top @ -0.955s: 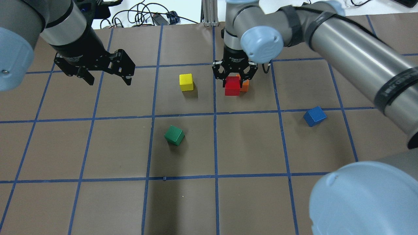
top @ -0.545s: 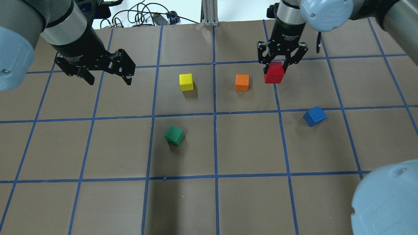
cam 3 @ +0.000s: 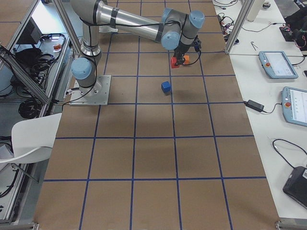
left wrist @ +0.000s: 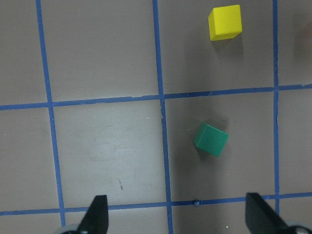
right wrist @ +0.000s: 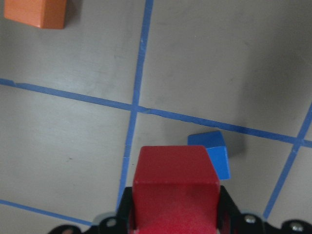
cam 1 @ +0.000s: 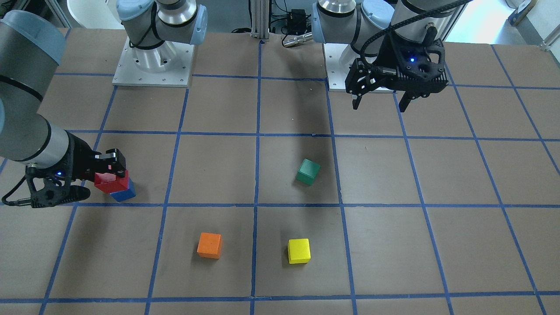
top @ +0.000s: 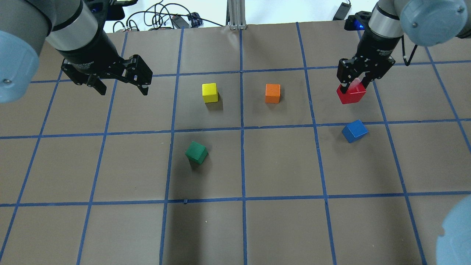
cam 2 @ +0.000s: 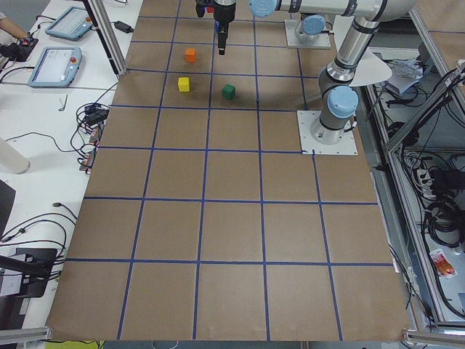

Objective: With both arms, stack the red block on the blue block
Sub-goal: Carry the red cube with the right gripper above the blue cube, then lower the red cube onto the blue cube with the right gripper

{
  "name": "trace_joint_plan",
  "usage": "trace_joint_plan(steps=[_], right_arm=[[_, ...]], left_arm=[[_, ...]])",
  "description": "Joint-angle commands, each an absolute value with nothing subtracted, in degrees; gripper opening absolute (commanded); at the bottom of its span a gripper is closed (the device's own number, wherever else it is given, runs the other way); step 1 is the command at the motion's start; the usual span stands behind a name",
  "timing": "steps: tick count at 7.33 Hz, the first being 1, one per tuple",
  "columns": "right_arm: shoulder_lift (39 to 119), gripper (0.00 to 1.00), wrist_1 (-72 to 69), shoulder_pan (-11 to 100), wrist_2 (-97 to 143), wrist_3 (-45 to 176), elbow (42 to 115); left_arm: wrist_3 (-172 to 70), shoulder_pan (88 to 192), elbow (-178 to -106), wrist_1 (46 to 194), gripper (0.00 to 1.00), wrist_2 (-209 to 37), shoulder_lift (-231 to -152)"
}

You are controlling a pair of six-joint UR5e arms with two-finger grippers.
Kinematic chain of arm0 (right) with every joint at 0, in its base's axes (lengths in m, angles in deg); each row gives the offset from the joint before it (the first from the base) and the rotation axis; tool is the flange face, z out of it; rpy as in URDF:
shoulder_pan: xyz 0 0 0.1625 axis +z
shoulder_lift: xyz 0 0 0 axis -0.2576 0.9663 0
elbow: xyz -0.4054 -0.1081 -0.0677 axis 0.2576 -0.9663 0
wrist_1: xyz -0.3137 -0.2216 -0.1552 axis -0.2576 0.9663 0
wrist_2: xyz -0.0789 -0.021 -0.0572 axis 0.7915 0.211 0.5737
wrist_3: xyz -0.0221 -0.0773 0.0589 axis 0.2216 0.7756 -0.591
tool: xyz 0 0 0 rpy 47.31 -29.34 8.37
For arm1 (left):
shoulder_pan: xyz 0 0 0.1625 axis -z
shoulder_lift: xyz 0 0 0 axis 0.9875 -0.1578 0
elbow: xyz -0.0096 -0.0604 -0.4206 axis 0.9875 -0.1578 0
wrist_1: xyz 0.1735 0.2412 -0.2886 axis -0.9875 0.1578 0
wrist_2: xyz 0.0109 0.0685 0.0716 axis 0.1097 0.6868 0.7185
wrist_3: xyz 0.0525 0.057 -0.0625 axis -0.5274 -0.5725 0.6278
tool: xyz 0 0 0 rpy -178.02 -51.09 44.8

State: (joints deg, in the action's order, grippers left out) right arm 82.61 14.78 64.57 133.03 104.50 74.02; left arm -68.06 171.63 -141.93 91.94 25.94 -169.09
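While the right gripper [top: 353, 88] clamps the red block [top: 351, 96] near the blue block [top: 354, 131], orange cube [top: 272, 93] aside, the left gripper [top: 123, 91] gapes.

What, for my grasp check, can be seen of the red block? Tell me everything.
The red block is a small, matte, solid-red cube with no visible markings. It is clamped on two opposite sides between the fingers of the right gripper, seemingly lifted off the table. It is near the blue block but not touching it.
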Motion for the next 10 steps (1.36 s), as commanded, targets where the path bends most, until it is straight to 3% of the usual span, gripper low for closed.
trace_joint_plan(steps=[1,5,10], right_arm=[[83.35,0.0,22.64,61.46,135.3,111.32,80.14],[85.46,0.0,33.47,61.19,135.04,111.61,89.64],[85.46,0.0,35.16,61.19,135.13,111.7,93.17]], left_arm=[[-68.06,171.63,-141.94,91.91,1.0,25.94,-169.09],[-68.06,171.63,-141.94,91.91,1.0,25.94,-169.09],[-68.15,171.54,-141.94,91.91,1.0,25.85,-169.09]])
